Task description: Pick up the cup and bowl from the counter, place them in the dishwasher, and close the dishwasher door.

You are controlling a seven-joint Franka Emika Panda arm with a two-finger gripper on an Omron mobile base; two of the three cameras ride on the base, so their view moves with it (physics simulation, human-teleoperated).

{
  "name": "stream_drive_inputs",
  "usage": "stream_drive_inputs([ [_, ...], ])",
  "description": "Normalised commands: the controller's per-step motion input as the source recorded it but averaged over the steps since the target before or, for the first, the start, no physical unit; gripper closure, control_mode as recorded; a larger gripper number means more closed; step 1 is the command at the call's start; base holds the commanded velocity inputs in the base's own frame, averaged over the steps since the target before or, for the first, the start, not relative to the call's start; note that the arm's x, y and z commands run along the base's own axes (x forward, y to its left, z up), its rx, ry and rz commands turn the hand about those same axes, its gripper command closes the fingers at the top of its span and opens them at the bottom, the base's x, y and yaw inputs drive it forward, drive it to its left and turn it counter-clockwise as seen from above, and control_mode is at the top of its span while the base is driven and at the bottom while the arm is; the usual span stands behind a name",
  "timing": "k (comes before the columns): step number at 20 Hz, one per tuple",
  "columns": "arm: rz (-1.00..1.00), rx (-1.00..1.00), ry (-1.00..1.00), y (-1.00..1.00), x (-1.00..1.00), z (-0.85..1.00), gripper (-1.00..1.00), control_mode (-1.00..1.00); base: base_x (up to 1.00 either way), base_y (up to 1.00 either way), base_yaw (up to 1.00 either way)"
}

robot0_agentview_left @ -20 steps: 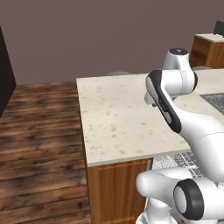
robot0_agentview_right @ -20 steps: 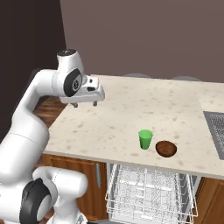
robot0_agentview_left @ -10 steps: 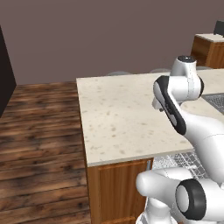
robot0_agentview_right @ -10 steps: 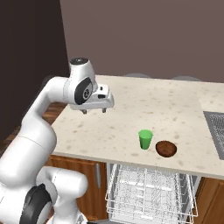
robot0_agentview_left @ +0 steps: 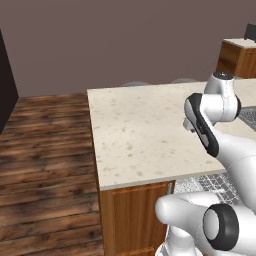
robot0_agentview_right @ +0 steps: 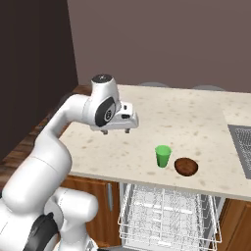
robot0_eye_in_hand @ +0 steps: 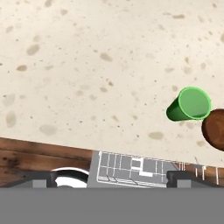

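The gripper point(robot0_agentview_right: 116, 131) was seen poised above the counter point(robot0_agentview_right: 162, 112), over its left-hand part, with nothing held between the fingers and the jaws spread wide; in the hand view the two dark fingertips point(robot0_eye_in_hand: 41, 179) stood far apart at the bottom of the picture. The cup point(robot0_agentview_right: 163, 156) was found upright near the front edge of the counter, and the bowl point(robot0_agentview_right: 186, 166) just beside it on the side toward the right-hand edge, the two close together but, as far as could be told, not touching. Below that front edge the white wire rack of the dishwasher point(robot0_agentview_right: 169, 215) was pulled out, so the door was judged to be open. The relation that mattered for the coming move was this: the cup point(robot0_eye_in_hand: 189, 104) lay off to the right of the fingers and nearer the front edge, well apart from them and lower, with the bowl point(robot0_eye_in_hand: 215, 129) beyond it. The cup's long axis was vertical and its mouth was turned upward. It was therefore judged that the hand would have to be carried rightward and toward the front edge, then lowered, before any closing on the cup could be attempted; neither item was yet placed in the rack.
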Motion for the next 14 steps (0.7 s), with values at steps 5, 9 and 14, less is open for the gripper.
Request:
stream_drive_inputs([
  [5,0.00,0.00,0.00,-0.38,0.00,-0.23,-1.00,-1.00,0.00,0.00,0.00],
  [9,0.00,0.00,0.00,-0.38,0.00,-0.27,-1.00,-1.00,0.00,0.00,0.00],
  [14,0.00,0.00,0.00,-0.36,0.02,-0.28,-1.00,-1.00,0.00,0.00,0.00],
])
